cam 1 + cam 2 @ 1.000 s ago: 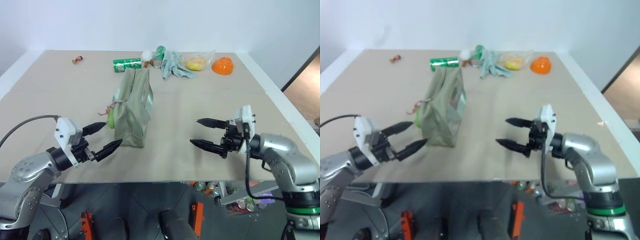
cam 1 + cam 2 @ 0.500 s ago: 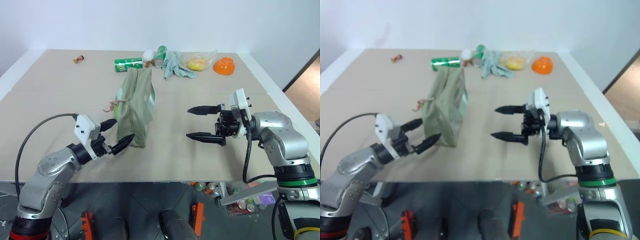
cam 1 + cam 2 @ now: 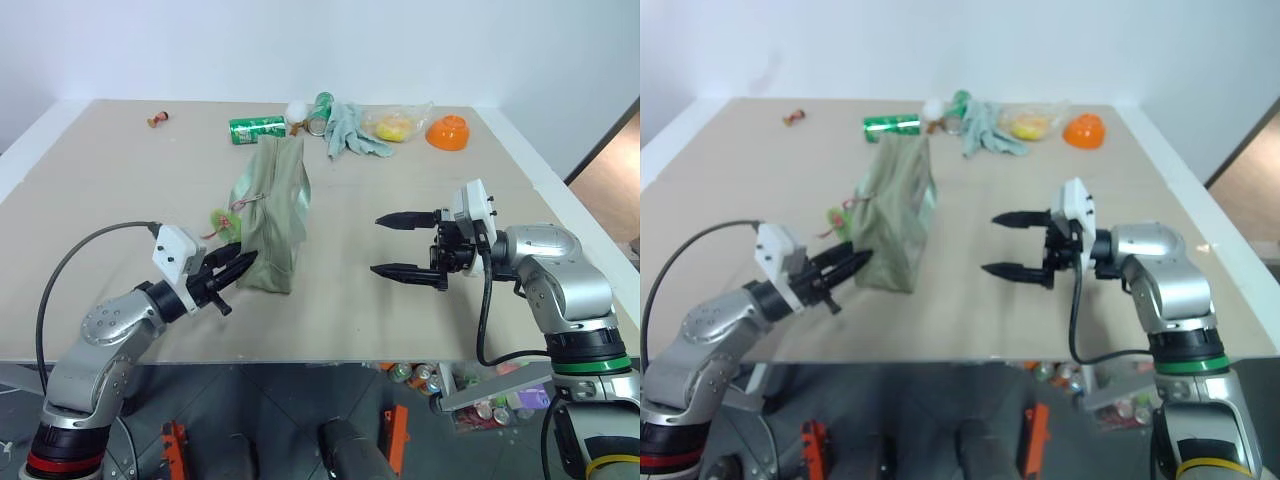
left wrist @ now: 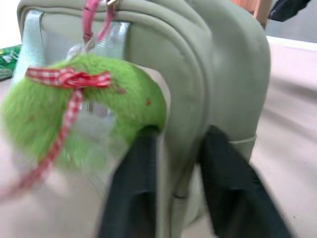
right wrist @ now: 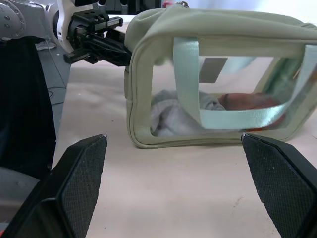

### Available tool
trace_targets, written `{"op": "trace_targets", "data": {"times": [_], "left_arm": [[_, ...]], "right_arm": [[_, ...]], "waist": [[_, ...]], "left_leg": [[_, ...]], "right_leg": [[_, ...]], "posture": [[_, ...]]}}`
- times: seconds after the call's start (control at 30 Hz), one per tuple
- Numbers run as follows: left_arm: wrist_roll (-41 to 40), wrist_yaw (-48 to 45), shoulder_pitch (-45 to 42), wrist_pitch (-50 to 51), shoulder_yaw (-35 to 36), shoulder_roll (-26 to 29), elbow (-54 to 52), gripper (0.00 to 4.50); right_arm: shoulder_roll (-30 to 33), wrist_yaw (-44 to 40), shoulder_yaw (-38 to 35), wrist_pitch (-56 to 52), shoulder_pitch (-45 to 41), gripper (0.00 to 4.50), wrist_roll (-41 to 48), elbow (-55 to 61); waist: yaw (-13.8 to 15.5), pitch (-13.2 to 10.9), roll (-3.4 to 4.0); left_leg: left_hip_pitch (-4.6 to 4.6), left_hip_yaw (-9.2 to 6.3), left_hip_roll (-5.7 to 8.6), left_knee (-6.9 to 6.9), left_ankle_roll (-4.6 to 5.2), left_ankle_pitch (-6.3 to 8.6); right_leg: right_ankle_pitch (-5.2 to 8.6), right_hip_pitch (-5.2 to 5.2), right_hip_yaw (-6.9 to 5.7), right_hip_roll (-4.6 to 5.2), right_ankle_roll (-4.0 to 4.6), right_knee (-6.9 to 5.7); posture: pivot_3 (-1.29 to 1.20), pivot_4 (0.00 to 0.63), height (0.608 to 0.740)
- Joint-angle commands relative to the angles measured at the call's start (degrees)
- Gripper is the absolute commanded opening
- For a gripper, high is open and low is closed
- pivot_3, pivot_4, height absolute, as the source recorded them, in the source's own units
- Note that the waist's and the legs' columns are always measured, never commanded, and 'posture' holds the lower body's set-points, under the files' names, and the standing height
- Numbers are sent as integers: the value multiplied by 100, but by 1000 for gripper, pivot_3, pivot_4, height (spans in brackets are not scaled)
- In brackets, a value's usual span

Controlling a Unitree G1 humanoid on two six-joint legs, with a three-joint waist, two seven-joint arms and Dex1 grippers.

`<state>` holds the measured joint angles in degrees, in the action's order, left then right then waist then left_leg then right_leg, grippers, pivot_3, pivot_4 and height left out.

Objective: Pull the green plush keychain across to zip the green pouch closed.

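The left pincer (image 3: 232, 272) has its fingers (image 4: 133, 198) pressed together at the near end of the green pouch (image 3: 272, 225), pinching the pouch's end fabric just under the green plush keychain (image 4: 79, 109), which hangs by a pink cord from the zipper at that end. The right pincer (image 3: 392, 244) hovers with fingers wide apart beside the pouch's clear side panel, not touching it. The pouch stands upright near the middle of the desk (image 3: 400, 190); a green soda can (image 3: 255, 129), a cloth glove (image 3: 350, 130) and an orange bowl (image 3: 447, 131) lie along the far edge.
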<state>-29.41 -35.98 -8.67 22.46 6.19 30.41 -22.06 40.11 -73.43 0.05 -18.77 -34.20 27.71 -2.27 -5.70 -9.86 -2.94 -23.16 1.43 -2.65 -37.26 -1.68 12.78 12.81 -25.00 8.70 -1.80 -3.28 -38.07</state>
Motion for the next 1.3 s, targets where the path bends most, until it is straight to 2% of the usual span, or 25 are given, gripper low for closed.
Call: {"op": "trace_targets", "data": {"times": [0.03, 0.3, 0.47, 0.63, 0.8, 1.13, 1.3], "left_arm": [[60, -22, -89, -87, 132, 64, 32, 11], [180, -149, -243, -189, 193, 64, 299, 11], [-632, -1237, -359, -173, 388, 265, 410, 11], [-1089, -2206, -696, 75, 368, 687, 661, 11], [-1364, -2722, -805, 470, 134, 886, 436, 11], [-990, -3766, -824, 177, -414, 1182, 525, 11], [-672, -3827, -1173, -127, -272, 1247, 1119, 11]], "right_arm": [[41, 21, -126, 99, -21, 4500, 3, 97], [49, 12, -125, 152, 22, 4500, -48, 81], [40, -8, -104, 190, -9, 4500, -97, 31], [70, -54, -88, 274, -48, 4500, -166, -79], [100, -95, -109, 306, -56, 4500, -214, -139], [210, -88, -173, 311, 34, 4500, -235, -169], [248, -83, -195, 334, 80, 4500, -240, -169]], "waist": [[0, 0, 0], [-1, 0, 0], [-5, 0, 0], [-3, -2, 4], [-4, -4, 6], [-4, -5, 7], [-2, -5, 7]], "left_leg": [[0, 0, 0, -1, 0, 0], [0, 0, 0, -15, 4, -3], [0, 2, 0, -15, 9, -7], [-14, -1, -1, -8, 9, -5], [-21, -1, 0, -5, 8, 0], [-17, -4, -2, -5, 8, 2], [-17, -4, -1, -8, 8, 1]], "right_leg": [[-1, 0, 0, 0, 0, 0], [-11, 5, 0, 0, -3, 0], [-5, 2, 0, -1, 19, 0], [-8, -9, -5, -1, 0, 0], [0, -14, -6, 1, -5, 0], [2, -13, -9, 0, 2, -1], [4, -12, -10, 0, 6, -1]], "posture": [[0, 150, 740], [0, 150, 740], [0, 150, 740], [0, 150, 740], [0, 150, 740], [0, 150, 740], [0, 150, 740]]}}
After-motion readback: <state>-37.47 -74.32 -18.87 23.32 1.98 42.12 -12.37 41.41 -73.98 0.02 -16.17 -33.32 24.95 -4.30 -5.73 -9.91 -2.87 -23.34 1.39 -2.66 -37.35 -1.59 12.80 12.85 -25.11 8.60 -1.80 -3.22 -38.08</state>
